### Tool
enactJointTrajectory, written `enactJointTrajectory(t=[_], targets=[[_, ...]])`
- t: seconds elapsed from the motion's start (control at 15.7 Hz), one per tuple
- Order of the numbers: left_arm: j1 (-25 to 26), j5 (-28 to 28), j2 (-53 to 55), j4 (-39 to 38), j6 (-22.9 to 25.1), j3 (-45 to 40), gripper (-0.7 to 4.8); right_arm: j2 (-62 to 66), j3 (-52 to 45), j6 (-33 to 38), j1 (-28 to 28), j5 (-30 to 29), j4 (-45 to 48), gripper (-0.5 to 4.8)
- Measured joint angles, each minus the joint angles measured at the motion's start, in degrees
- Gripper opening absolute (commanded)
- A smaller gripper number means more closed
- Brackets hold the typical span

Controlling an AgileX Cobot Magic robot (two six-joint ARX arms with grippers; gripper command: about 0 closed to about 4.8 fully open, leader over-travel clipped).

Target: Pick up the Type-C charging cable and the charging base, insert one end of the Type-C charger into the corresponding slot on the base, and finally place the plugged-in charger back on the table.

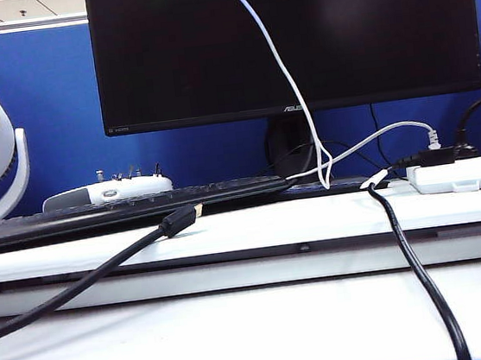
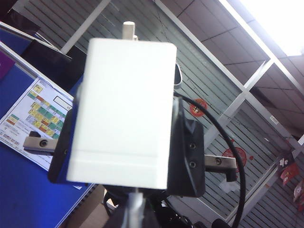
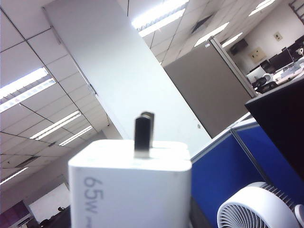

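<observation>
Right end effector (image 2: 124,159) is part-open, its black fingers (image 2: 187,156) clamping the base (image 2: 126,95) by both sides, held aloft. Left end effector (image 2: 135,216) is closed tight just under the base's lower end; whether it holds anything cannot be told. The cable (image 1: 285,71) hangs before the monitor (image 1: 165,49), looping to the ledge (image 1: 254,226). A black lead (image 1: 421,281) crosses the worktop (image 1: 241,336).
</observation>
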Motion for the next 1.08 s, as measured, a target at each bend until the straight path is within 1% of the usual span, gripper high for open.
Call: enactJointTrajectory(t=[0.32,0.38,0.7,0.89,1.08], targets=[[-0.76,-1.01,0.0,0.42,0.0,0.0,-0.06,-0.15,0.02,-1.51,-0.02,-0.83,0.37,-0.06],[-0.76,-0.98,-0.11,0.9,0.02,0.0,-0.06,-0.15,0.09,-1.84,1.22,-0.33,0.48,-0.06],[-0.9,-1.33,-0.24,2.51,0.7,0.0,-0.06,-0.17,0.37,-3.5,1.62,-1.07,0.92,-0.06],[-0.85,-0.9,-0.2,2.05,0.68,-0.11,-0.06,-0.42,0.61,-1.53,1.6,-1.11,-2.4,-0.06],[-0.76,-0.44,-0.17,1.7,0.68,-0.17,-0.06,-0.55,0.7,-2.32,1.57,-1.68,-3.96,-0.06]])
